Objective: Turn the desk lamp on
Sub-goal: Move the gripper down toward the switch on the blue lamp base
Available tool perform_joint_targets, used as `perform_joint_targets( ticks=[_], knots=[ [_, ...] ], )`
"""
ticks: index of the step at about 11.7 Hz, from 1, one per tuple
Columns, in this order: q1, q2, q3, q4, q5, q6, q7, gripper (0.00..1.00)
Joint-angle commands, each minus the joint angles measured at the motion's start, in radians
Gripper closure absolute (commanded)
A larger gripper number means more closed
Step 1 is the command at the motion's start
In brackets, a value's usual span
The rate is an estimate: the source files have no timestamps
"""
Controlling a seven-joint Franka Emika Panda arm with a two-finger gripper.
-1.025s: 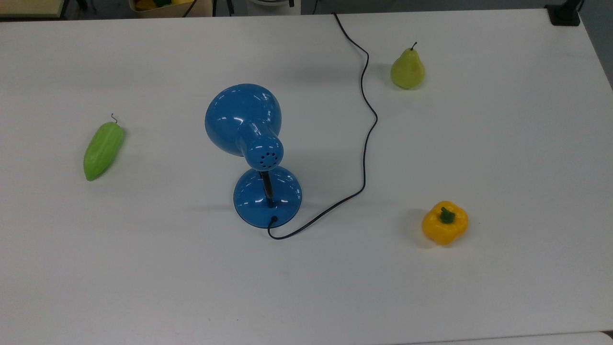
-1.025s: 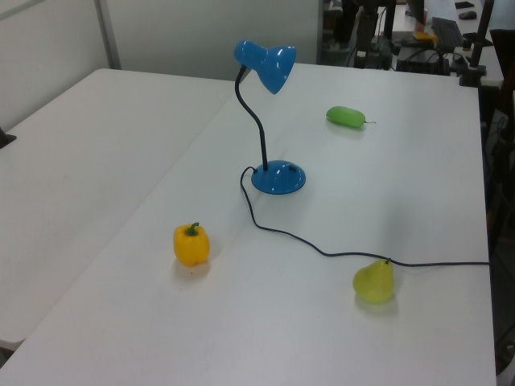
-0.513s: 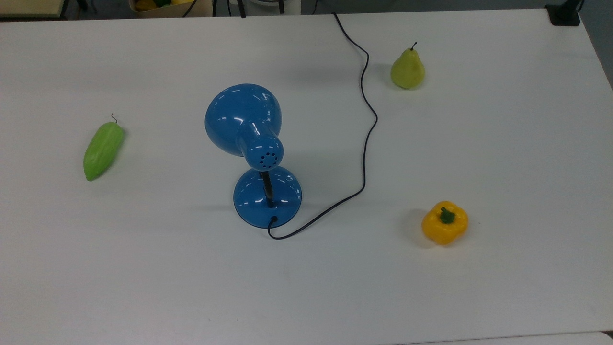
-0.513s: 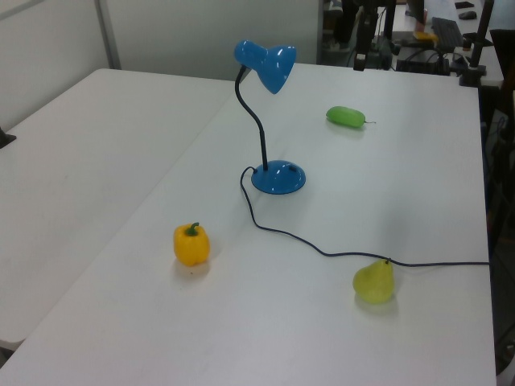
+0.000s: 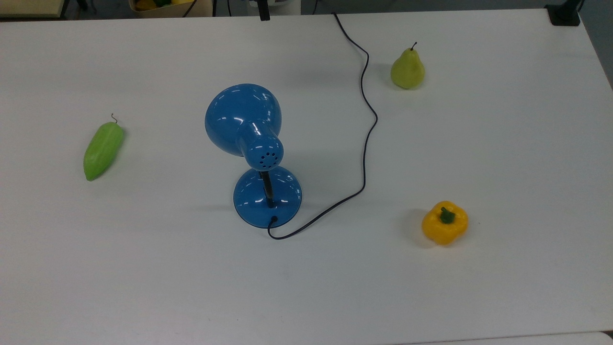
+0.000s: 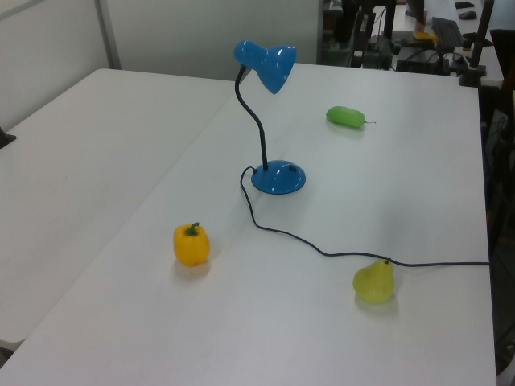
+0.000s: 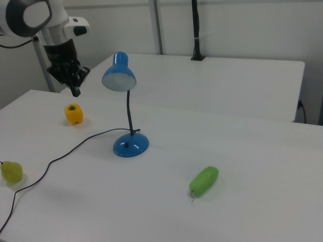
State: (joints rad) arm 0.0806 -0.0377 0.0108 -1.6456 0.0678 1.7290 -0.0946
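The desk lamp stands near the middle of the white table, its glossy blue dome shade (image 5: 242, 117) with vent holes held over the round blue base (image 5: 267, 196) on a curved black neck. Its shade (image 7: 119, 78) looks unlit, and its thin black cord (image 5: 366, 143) runs off the table's far edge. My gripper (image 7: 75, 91) hangs in the air to the right view's left of the shade, well apart from it, pointing down, shut and holding nothing. Its dark tip (image 5: 263, 16) pokes in at the top view's upper edge.
A green cucumber-like vegetable (image 5: 103, 149) lies at the top view's left. A pear (image 5: 407, 69) and a yellow bell pepper (image 5: 445, 223) sit to the top view's right of the cord. A second table (image 6: 72, 185) adjoins in the left view.
A dark gripper tip has come into the top view at its upper edge. The lamp, the cord and the produce have not moved.
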Motion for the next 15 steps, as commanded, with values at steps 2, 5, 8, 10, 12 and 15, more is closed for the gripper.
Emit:
perform_joint_targets(
  ticks=[2, 5, 8, 10, 12, 15],
  knots=[
    [0.001, -0.002, 0.003, -0.017, 0.039, 0.027, 0.006, 1.00],
    [0.001, 0.010, 0.003, -0.055, 0.041, 0.033, -0.002, 1.00],
    [0.013, 0.025, 0.004, -0.137, 0.020, 0.107, -0.011, 1.00],
    [0.016, 0.039, 0.005, -0.195, -0.005, 0.179, -0.010, 1.00],
    [0.018, 0.061, 0.005, -0.242, -0.046, 0.260, -0.005, 1.00],
    [0.027, 0.113, 0.005, -0.287, -0.056, 0.440, 0.007, 1.00]
  ],
)
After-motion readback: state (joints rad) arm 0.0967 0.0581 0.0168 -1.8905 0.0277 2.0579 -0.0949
